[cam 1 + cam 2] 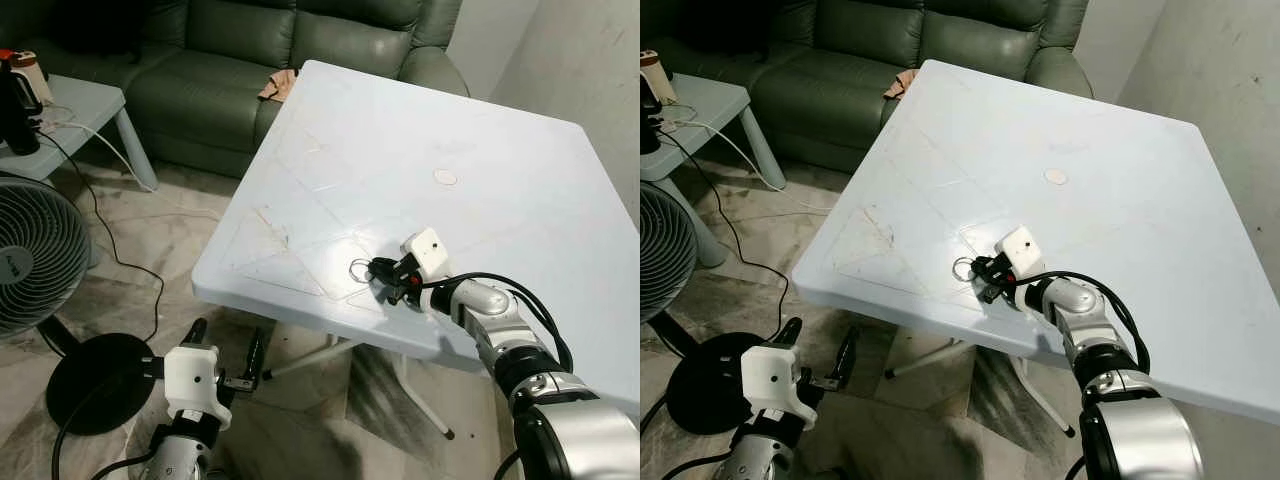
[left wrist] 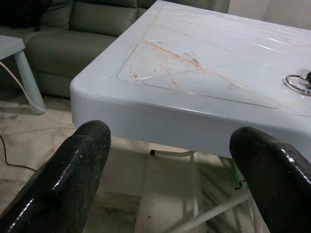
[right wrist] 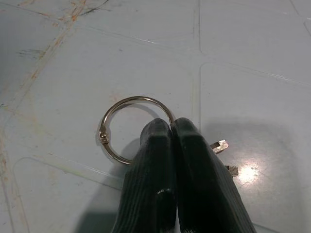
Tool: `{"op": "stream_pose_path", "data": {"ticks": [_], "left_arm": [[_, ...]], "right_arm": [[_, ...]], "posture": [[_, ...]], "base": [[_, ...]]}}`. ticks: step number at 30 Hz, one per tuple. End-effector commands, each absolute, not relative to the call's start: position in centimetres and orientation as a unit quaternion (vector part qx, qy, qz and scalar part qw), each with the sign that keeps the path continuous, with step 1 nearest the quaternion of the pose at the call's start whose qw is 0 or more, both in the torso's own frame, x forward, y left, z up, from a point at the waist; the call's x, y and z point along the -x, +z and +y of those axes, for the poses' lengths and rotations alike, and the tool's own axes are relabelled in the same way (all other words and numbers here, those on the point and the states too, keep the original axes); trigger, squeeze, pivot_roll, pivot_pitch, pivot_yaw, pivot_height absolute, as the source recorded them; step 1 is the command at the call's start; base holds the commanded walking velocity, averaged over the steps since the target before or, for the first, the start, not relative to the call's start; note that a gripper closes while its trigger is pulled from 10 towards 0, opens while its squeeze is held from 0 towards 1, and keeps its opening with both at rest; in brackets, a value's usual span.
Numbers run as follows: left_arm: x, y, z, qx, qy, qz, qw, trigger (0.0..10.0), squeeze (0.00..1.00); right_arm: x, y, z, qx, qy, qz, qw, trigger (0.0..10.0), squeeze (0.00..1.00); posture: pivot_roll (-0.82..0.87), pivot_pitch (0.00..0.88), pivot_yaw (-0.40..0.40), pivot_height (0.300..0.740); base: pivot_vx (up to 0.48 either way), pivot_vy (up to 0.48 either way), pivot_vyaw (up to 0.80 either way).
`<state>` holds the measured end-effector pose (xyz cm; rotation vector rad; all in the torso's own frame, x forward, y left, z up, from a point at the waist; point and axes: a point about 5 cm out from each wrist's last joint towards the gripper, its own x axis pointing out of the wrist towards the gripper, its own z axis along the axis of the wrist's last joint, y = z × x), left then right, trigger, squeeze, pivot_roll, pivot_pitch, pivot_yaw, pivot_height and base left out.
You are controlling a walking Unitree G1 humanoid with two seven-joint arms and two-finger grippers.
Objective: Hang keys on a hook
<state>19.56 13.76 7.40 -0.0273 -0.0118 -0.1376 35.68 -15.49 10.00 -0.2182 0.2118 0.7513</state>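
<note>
Right pincer clenched on one key ring, two keys beneath, left pincer released

Home lvg rm: sofa, fan

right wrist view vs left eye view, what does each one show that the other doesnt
The right wrist view alone gives the close detail: the fingers pressed together on the key ring, with key tips poking out beside them. The left eye view alone takes in the green sofa, the fan, the left gripper held open below the table edge, and the right arm. Both show the ring on the white table.
</note>
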Motion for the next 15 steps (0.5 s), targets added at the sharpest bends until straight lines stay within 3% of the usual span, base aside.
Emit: {"op": "stream_pose_path", "data": {"ticks": [1, 5, 8, 15], "left_arm": [[-19.6, 7.7, 13.7, 0.015, -0.066, -0.009, 0.998, 10.0, 0.0], [-19.8, 7.7, 13.7, 0.015, -0.067, -0.01, 0.998, 10.0, 0.0], [-20.1, 7.8, 13.6, 0.015, -0.066, -0.013, 0.998, 10.0, 0.0], [-20.5, 7.9, 13.6, 0.018, -0.065, -0.018, 0.998, 10.0, 0.0]], "right_arm": [[-35.9, 10.5, -16.2, 0.091, 0.356, 0.093, 0.925, 0.0, 0.0], [-36.1, 11.3, -16.2, 0.057, 0.357, 0.067, 0.93, 0.0, 0.0], [-37.1, 13.2, -16.1, -0.052, 0.325, 0.022, 0.944, 0.0, 0.0], [-37.7, 14.6, -16.1, -0.138, 0.295, -0.013, 0.945, 0.0, 0.0]], "posture": [[0.04, 0.125, -0.131, 0.74], [0.04, 0.121, -0.129, 0.74], [0.04, 0.115, -0.128, 0.74], [0.03, 0.111, -0.128, 0.74]], "base": [[0.0, 0.0, 0.0], [0.0, 0.0, 0.0], [0.0, 0.0, 0.0], [0.0, 0.0, 0.0]]}}
